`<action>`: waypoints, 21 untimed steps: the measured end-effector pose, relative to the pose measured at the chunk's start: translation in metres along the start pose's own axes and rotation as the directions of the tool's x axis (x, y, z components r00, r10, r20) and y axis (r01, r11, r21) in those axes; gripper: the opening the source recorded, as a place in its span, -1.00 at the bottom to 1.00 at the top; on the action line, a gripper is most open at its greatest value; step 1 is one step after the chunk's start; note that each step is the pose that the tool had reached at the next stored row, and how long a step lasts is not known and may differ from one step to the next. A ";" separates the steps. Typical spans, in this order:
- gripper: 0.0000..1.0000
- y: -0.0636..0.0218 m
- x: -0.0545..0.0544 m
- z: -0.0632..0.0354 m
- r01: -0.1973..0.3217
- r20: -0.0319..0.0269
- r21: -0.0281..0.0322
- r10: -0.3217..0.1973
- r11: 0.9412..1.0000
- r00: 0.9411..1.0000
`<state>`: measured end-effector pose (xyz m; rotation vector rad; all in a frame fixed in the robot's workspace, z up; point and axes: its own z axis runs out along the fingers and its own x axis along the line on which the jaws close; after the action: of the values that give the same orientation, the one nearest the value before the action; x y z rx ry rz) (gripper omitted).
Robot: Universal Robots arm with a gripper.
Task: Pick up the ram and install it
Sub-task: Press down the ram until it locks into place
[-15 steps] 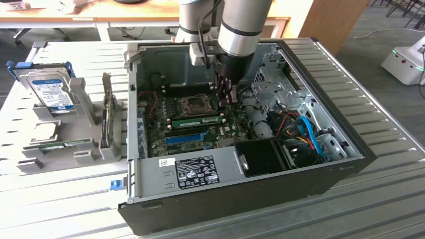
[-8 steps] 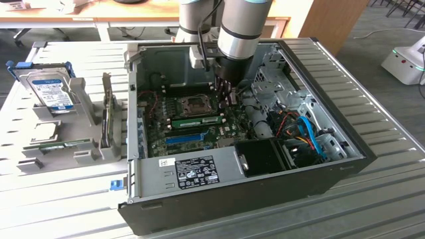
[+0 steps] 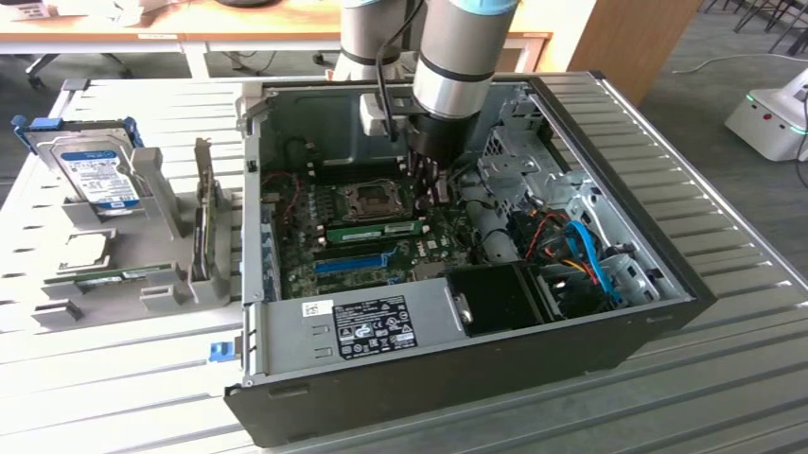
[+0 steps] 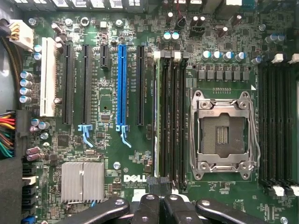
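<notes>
Wrist view: the gripper (image 4: 162,205), fingers pressed together, hangs above a computer motherboard (image 4: 107,154). In the exterior view, one green ram (image 3: 385,229) stands among the memory slots beside the processor socket (image 3: 373,199). A second ram stick (image 3: 127,276) lies in a grey holder (image 3: 165,298) on the worktop (image 3: 127,378).

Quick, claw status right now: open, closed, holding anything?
Claw: closed, with nothing seen in its grip.
</notes>
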<state>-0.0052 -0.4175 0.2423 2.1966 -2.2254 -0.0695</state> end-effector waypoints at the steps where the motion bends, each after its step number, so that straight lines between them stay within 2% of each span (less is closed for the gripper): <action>1: -0.79 0.0000 0.000 0.0008 0.000 0.000 0.000 0.000 1.000 1.000; 10: -0.79 -0.0002 0.000 0.0027 0.000 0.000 0.000 0.000 1.000 1.000; 21: -0.79 -0.0081 0.000 0.0024 0.000 0.000 0.000 0.000 1.000 1.000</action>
<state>0.0028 -0.4175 0.2396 2.1966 -2.2253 -0.0695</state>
